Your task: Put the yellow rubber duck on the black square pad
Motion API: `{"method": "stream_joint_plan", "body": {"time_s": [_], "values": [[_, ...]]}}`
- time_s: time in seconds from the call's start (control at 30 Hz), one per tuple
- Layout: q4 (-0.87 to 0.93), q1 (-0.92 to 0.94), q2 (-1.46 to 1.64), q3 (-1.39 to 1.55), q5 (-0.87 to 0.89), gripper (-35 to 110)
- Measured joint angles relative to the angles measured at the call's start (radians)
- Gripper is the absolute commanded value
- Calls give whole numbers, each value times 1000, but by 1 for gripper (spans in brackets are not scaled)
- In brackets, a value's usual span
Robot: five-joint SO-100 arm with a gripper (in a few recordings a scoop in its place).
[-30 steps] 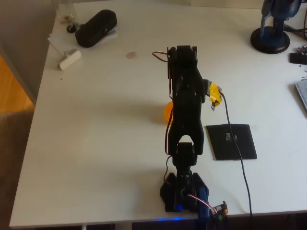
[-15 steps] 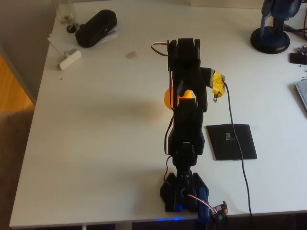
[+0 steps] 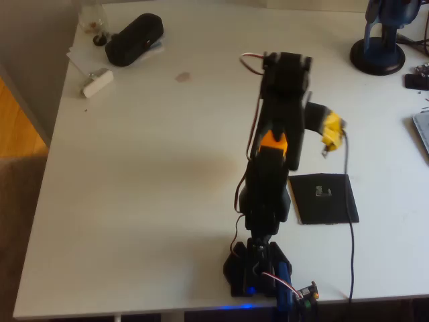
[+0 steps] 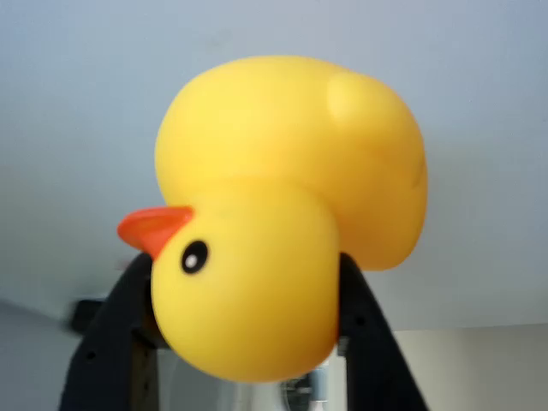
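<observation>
The duck (image 4: 287,218) was off the table and clamped by its head between the two dark fingers (image 4: 116,330) of the gripper (image 4: 248,321), as the wrist view showed, beak pointing left in that picture. A second before, it had sat on the table beside the arm, an orange patch near the table's middle; half a second before, it was already showing through the arm's frame. In the overhead view the duck (image 3: 273,139) now appeared as a small orange patch within the arm, which had swung toward the table's right edge. The pad (image 3: 323,198) lay bare near the front edge, right of the arm (the grasp looked done). What remained, I judged, was carrying the duck above the pad and lowering it.
</observation>
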Motion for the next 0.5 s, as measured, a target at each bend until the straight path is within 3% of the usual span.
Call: {"method": "stream_joint_plan", "body": {"time_s": [0.5], "values": [[63, 117, 241, 304, -95, 15]]}}
